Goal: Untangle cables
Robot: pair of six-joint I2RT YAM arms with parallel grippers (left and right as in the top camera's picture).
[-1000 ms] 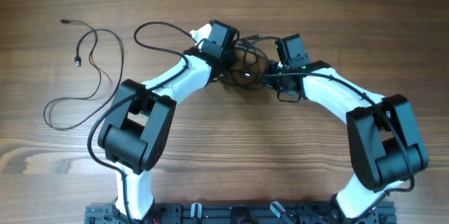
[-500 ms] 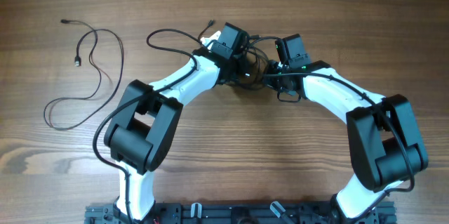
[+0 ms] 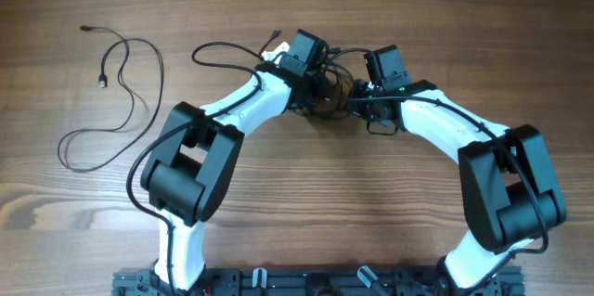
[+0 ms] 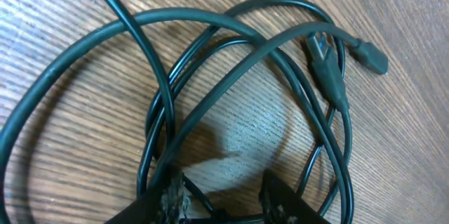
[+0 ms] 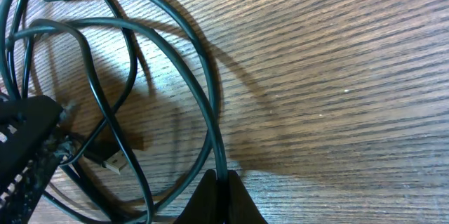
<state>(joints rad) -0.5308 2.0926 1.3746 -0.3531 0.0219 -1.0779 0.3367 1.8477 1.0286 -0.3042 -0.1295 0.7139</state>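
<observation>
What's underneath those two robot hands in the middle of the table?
A tangle of thin black cables on the wooden table, with a plug end showing. From overhead, the left gripper and right gripper cover only part of it, and its loops still show between them.

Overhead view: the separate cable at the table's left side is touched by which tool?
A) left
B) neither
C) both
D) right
B: the separate cable lies alone on the table, far from the left tool and the right tool, both at the tangle.

Brown wooden table [image 3: 445, 18], visible grain, soft even light
</observation>
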